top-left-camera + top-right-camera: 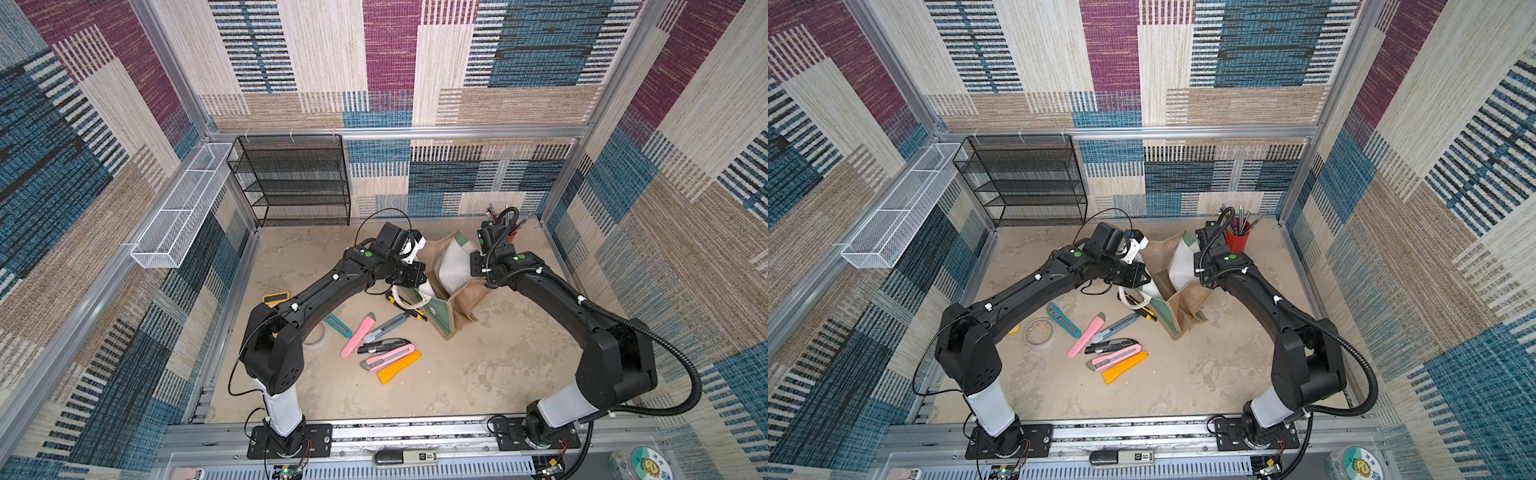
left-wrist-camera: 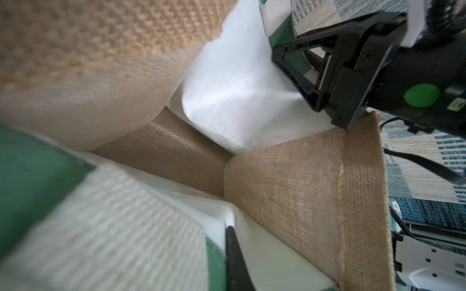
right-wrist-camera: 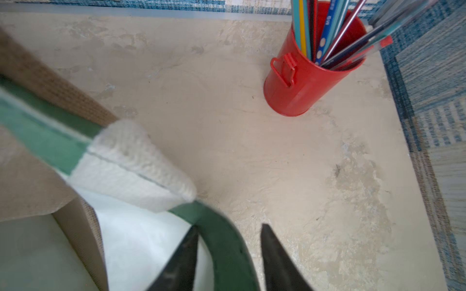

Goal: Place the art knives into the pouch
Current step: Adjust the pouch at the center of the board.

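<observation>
Green trim of the pouch [image 3: 222, 241] lies between my right fingers [image 3: 191, 254], which stand parted around it, not clenched. My left fingers [image 2: 234, 254] are clenched on the near rim, I think to keep the mouth wide. Beyond, below my bent left arm, the art knives [image 1: 384, 345] lie on the table [image 1: 478, 374].

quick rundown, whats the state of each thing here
pouch: standing, mouth held open, nothing visible inside
left tool: shut on the pouch rim
right tool: open, fingers astride the green rim
red pencil cup: upright, full of pens
pink knife: lying on the table, closed
orange knife: lying on the table
tape roll: lying flat
</observation>
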